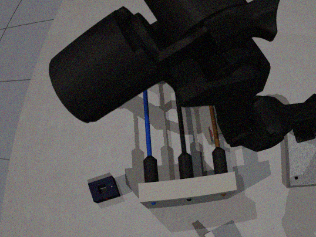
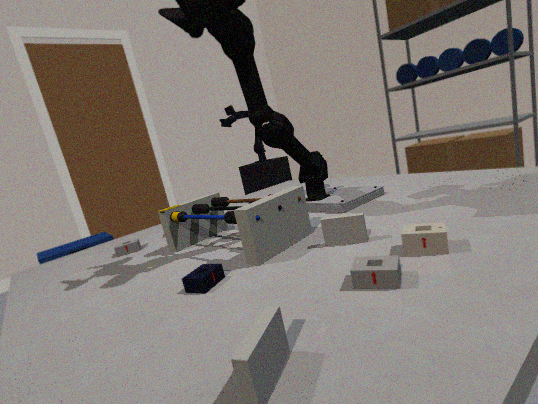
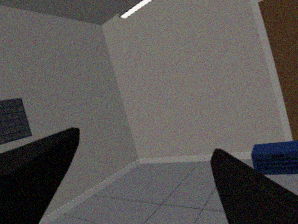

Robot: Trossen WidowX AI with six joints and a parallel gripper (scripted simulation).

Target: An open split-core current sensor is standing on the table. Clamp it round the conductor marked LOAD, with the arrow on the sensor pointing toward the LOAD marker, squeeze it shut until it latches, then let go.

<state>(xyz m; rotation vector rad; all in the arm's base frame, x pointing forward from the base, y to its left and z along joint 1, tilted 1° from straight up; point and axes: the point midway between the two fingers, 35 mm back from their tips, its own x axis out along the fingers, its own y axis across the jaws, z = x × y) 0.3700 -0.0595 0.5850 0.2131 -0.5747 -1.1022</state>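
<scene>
black jaws hang spread, facing the bare wall [image 3: 185,80].

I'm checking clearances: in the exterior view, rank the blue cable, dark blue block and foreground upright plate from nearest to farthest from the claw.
1. Blue cable: strung between the boards.
2. Dark blue block: on the table, camera side of the cable.
3. Foreground upright plate: closest to the camera.
</scene>
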